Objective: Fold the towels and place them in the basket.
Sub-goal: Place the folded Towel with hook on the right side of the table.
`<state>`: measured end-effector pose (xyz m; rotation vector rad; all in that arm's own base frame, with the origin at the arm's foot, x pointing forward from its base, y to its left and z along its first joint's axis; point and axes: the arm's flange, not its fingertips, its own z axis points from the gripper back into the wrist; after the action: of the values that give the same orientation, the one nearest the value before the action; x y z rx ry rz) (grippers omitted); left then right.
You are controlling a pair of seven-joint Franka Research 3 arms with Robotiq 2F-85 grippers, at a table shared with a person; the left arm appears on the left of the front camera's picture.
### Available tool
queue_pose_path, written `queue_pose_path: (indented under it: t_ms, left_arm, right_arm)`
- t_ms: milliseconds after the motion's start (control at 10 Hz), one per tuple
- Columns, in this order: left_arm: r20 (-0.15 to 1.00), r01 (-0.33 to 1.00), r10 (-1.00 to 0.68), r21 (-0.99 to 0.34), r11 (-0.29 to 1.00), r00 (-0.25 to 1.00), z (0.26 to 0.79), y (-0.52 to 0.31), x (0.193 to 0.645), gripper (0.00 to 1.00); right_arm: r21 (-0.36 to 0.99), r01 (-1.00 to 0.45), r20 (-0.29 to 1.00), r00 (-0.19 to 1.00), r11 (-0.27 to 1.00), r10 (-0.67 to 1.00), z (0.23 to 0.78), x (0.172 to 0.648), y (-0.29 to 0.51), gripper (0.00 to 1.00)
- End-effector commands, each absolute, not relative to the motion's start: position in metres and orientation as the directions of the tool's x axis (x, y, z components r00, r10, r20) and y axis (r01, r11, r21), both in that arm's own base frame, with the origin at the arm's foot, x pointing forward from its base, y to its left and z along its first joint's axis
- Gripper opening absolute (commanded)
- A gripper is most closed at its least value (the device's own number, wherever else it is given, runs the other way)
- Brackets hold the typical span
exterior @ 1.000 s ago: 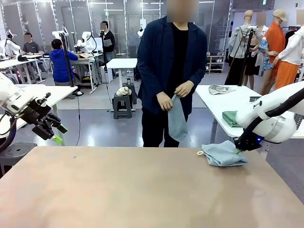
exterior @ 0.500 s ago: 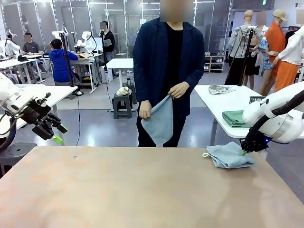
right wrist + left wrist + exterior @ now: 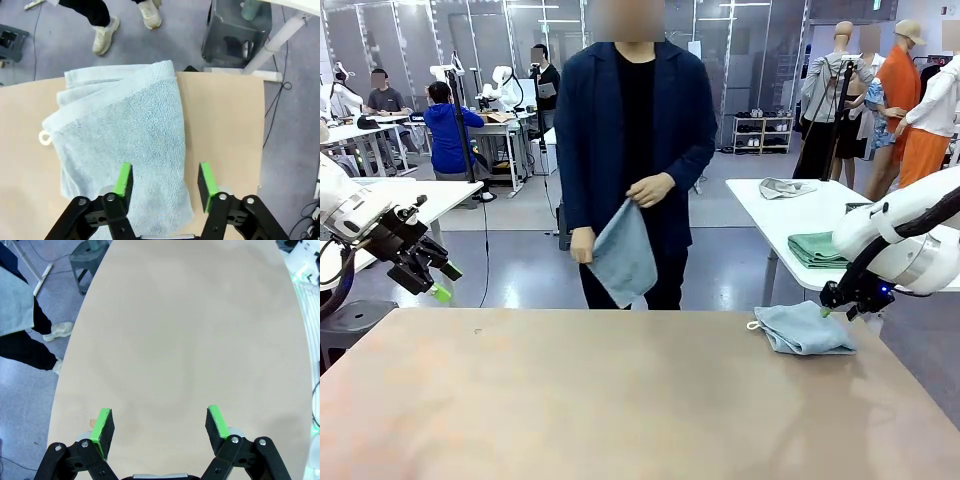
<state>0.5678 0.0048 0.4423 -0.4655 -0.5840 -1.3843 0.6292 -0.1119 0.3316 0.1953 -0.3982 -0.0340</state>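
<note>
Step in hand: You were working on the first of the towels. A folded towel [image 3: 805, 328] lay flat on the table [image 3: 620, 410] at its far right corner, with its white loop [image 3: 45, 137] on the side toward the table's middle.
Right gripper [image 3: 165, 182]: Your jaws stood apart just over that towel, with one long edge of the cloth lying between the pads. They clamped nothing; I could not tell if the pads touched the terry.
Left gripper [image 3: 160, 422]: Your jaws stood wide apart and empty at the table's left end, well apart from the towel.
Person: They stood at the far side, holding a second towel [image 3: 623, 250] up in both hands, clear of the table.
Progress, as I judged it: One towel was folded but not stowed, and the other was not yet laid down.
Next move: You needed to lift your right gripper away from the folded towel and leave it lying on the table.
</note>
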Motion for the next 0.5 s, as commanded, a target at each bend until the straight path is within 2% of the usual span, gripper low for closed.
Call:
queue_pose_path:
  t_ms: [0, 200, 400]
  left_arm:
    - [0.625, 0.99, -0.777, 0.037, 0.133, 0.081, 0.444, 0.004, 0.568, 0.93]
    - [0.625, 0.99, -0.777, 0.037, 0.133, 0.081, 0.444, 0.004, 0.568, 0.93]
    - [0.625, 0.99, -0.777, 0.037, 0.133, 0.081, 0.444, 0.004, 0.568, 0.93]
  right_arm:
    - [0.218, -0.007, 0.377, 0.923, 0.976, -0.077, 0.384, 0.609, -0.12, 0.83]
    - [0.251, -0.005, 0.428, 0.898, 0.968, -0.106, 0.497, 0.569, -0.134, 0.83]
    - [0.217, 0.003, 0.481, 0.87, 0.976, -0.11, 0.586, 0.52, -0.141, 0.83]
